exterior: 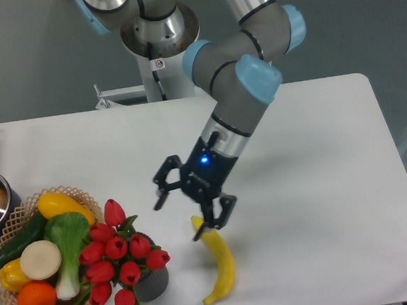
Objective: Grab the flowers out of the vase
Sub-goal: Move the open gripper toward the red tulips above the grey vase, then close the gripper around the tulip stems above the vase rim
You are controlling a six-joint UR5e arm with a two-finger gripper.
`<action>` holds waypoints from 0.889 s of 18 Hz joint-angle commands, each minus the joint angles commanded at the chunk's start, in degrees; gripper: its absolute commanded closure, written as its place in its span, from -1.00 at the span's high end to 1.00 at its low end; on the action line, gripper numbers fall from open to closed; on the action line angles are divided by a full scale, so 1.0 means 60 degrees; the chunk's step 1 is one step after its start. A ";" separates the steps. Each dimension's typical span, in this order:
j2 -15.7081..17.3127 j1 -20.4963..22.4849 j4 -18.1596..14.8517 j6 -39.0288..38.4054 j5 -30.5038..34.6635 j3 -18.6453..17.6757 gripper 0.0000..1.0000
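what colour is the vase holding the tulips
Dark grey; the short ribbed vase shows best in the fixed camera view, below the red tulip bunch.

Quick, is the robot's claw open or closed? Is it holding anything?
Gripper: open, holding nothing, up above the table near the banana.

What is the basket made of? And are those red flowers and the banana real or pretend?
The basket looks like woven wicker: tan, with an open lattice rim. The flowers look artificial, probably plastic or foam, since the red buds are smooth, glossy and all alike. The banana also looks like plastic, an even, spotless yellow, though the picture cannot settle it.
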 joint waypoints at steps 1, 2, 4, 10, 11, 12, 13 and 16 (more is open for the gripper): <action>-0.0233 -0.0146 0.0015 0.0015 -0.0060 0.0218 1.00; -0.0395 -0.0176 0.0015 0.0015 -0.0061 0.0365 1.00; -0.0630 -0.0307 0.0058 0.0015 -0.0090 0.0556 1.00; -0.1084 -0.0440 0.0117 0.0000 -0.1158 0.0850 1.00; -0.1114 -0.0455 0.0117 0.0000 -0.1159 0.0850 1.00; -0.1129 -0.0469 0.0117 0.0000 -0.1159 0.0850 0.98; -0.1143 -0.0469 0.0117 0.0000 -0.1159 0.0836 0.74; -0.1143 -0.0455 0.0117 0.0000 -0.1159 0.0835 -0.58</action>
